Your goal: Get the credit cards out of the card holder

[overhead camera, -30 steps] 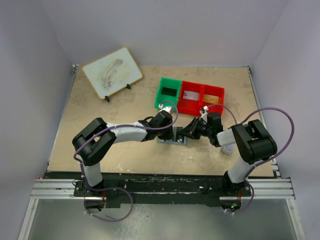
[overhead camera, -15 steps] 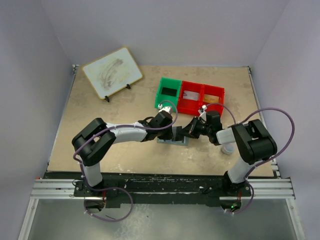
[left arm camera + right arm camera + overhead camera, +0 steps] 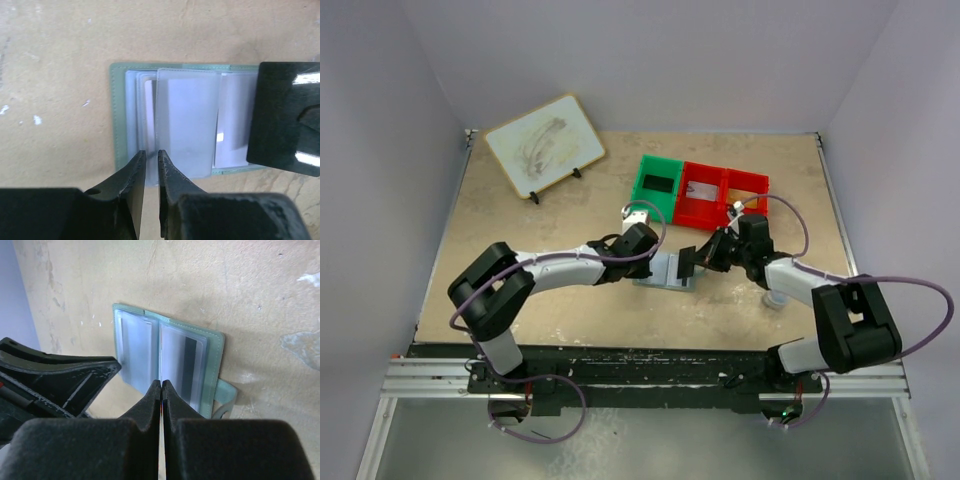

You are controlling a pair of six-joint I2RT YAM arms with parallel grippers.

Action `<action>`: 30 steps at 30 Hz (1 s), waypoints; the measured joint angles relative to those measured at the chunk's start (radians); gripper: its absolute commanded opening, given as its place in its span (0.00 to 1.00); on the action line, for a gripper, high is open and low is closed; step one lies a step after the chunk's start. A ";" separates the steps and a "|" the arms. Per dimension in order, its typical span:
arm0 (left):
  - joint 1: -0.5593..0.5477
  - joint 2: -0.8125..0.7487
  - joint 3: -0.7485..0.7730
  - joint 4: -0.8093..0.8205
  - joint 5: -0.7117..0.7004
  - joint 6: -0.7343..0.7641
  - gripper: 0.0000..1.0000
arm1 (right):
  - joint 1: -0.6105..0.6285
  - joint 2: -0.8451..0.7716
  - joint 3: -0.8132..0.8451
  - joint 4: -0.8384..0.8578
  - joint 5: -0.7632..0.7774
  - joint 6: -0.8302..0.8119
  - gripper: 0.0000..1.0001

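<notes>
Findings at this moment, for your attention. The card holder (image 3: 667,272) lay open like a book, flat on the table (image 3: 520,250) between your two arms, just in front of the green bin (image 3: 657,186) and the red bins (image 3: 723,198).

Your left claw (image 3: 151,152) stood at the holder's near edge with its jaws only a slit apart, and nothing could be seen clamped between them. Your right claw (image 3: 161,382) was closed tight above the holder's right end, holding a black card. A thin pale sliver showed between its tips, the edge of that card.

The clear sleeves (image 3: 187,125) were fanned out. At least one card with a dark stripe (image 3: 189,365) sat inside a sleeve.

Small flat items lay in the bins, too small to identify.

In my judgement the holder had been opened and extraction was under way, but the task was not complete. At least that one card was left to draw out.
</notes>
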 measured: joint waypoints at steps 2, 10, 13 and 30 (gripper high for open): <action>0.000 -0.018 -0.005 -0.028 -0.018 0.001 0.14 | 0.000 -0.014 0.002 -0.023 0.018 -0.006 0.00; 0.000 -0.087 -0.012 -0.062 -0.050 0.003 0.23 | 0.005 -0.011 0.062 -0.062 0.036 -0.027 0.00; 0.000 -0.139 -0.035 -0.064 -0.074 0.002 0.32 | 0.012 0.023 0.085 -0.058 0.035 -0.034 0.00; 0.012 -0.422 -0.101 -0.210 -0.377 0.021 0.70 | 0.115 0.062 0.156 -0.167 0.124 -0.077 0.00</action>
